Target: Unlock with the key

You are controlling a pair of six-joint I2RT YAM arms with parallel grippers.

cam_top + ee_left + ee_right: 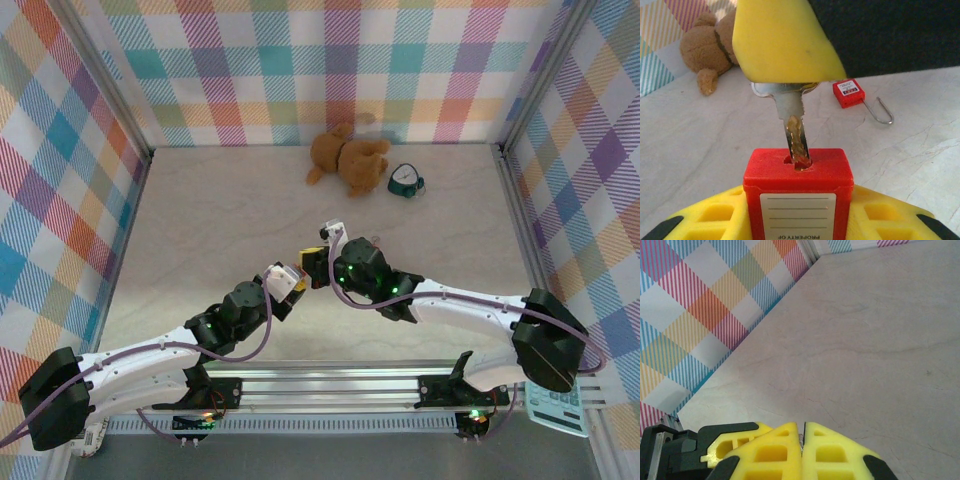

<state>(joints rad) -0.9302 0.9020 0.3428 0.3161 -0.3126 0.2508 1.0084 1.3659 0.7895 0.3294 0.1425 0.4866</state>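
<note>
light is bright, soft & even in all 3 views; no hard glare. top view: sharp overall, pale table [200, 220] evenly lit, only faint shadows tucked close under the arms & the teddy bear [348, 160], so light comes from above. wall rails lean outward twd the edges, some wide-angle distortion. left wrist view: key [792, 125] & red padlock [797, 175] up close are fairly sharp, dull sheen on the key's metal. yellow finger [785, 40] above is soft, black mass top right is very dark. bear & 2nd padlock [848, 93] in the bg are slightly blurred. right wrist view: yellow fingers [790, 435] at the bottom are a bit soft, table & plaid wall [705, 305] clear, barely any shadow.
</note>
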